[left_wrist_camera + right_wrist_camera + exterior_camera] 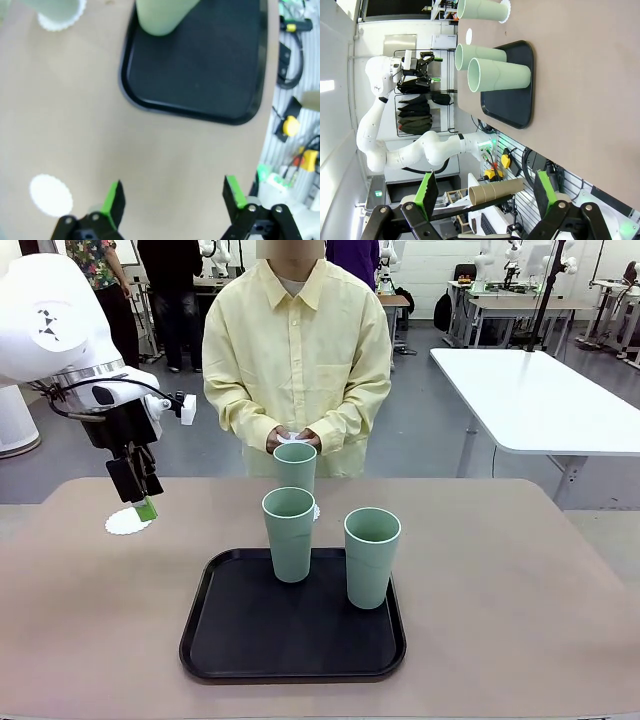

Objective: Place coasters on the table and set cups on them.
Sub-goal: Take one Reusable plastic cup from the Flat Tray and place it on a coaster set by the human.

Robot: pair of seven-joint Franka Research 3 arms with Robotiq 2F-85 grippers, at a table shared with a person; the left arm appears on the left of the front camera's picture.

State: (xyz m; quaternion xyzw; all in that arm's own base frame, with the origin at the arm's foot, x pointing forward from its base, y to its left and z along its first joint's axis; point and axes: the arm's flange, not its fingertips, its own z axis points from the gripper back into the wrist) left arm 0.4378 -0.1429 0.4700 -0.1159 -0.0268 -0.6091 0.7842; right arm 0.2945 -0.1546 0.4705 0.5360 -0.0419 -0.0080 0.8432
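Black tray [230, 650] w/ 2 tapered cups [289, 533]; left gripper [172, 186] open by scalloped coaster [127, 522], right gripper [485, 177] open.

The table [520, 580] centre is blocked by the black tray [225, 640] and three cups [289, 535]. The right side is found clear.

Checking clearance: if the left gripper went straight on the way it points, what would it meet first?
Likely bare table, ahead of the open left gripper; the coaster lies just beside that line, though depth is unclear.
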